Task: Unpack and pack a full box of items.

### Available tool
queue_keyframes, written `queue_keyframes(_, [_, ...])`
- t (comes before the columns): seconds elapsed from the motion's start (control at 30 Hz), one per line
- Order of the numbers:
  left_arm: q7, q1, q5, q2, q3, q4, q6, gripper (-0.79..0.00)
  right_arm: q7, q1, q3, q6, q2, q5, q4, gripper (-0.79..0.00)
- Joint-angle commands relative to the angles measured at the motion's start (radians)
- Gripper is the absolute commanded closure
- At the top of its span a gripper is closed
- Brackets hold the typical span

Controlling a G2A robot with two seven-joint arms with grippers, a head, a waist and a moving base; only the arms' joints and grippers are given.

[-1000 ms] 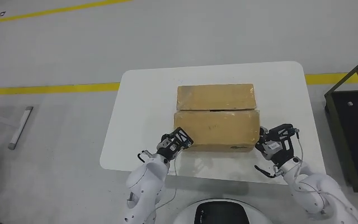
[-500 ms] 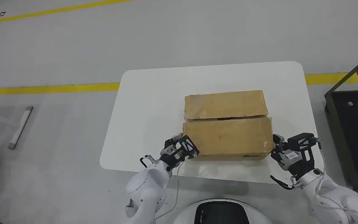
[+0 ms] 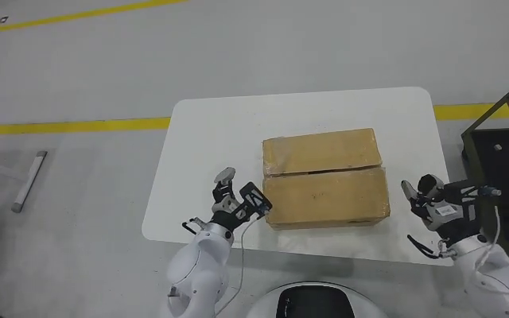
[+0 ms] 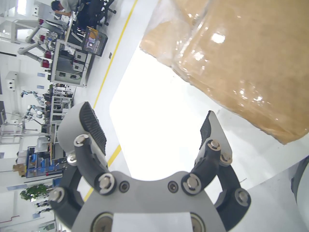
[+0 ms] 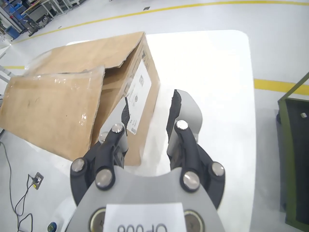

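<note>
We see the box [image 3: 326,179] sitting on the white table [image 3: 215,143], set toward its near right part, long side across, its two top flaps folded down and meeting along a lengthwise seam. Glossy tape shines over the cardboard in the left wrist view [image 4: 241,49].

The left gripper [image 3: 238,189] hovers low over the table just off the box's near left corner, the forearm coming up from the near edge and angled toward the box. Its fingers are spread wide with nothing between them [image 4: 147,114], one pad turned toward the corner, and a gap shows between them and the cardboard.

The right gripper [image 3: 419,189] hangs off the box's right end, near it but apart, wrist bent back toward the table's right edge. Its fingers are parted too, and hold nothing [image 5: 150,105]; they face the end panel with the white label [image 5: 141,90], where the near flap [image 5: 60,97] stands slightly lifted from the panel.

Now the room. The box's near face runs close to the table's near edge, leaving a thin strip. On the left a broad stretch of tabletop lies between box and edge; the far side gives a fair band as well. On the right the strip is narrower, and past the edge stands a dark green cart [image 3: 485,175].
</note>
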Motion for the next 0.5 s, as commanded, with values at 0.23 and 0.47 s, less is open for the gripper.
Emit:
queue_keyframes(0.23, [-0.018,-0.101,-0.059,-0.008,0.037,-0.022,0.019,-0.785,-0.003,0.027,0.014,-0.023,0.002,0.007,-0.077,0.0])
queue_keyframes(0.47, [-0.122,-0.194,-0.245,-0.037,0.147,0.01,0.075,-0.785,-0.01,0.036,-0.035,-0.042,0.004,-0.084,-0.099,0.0])
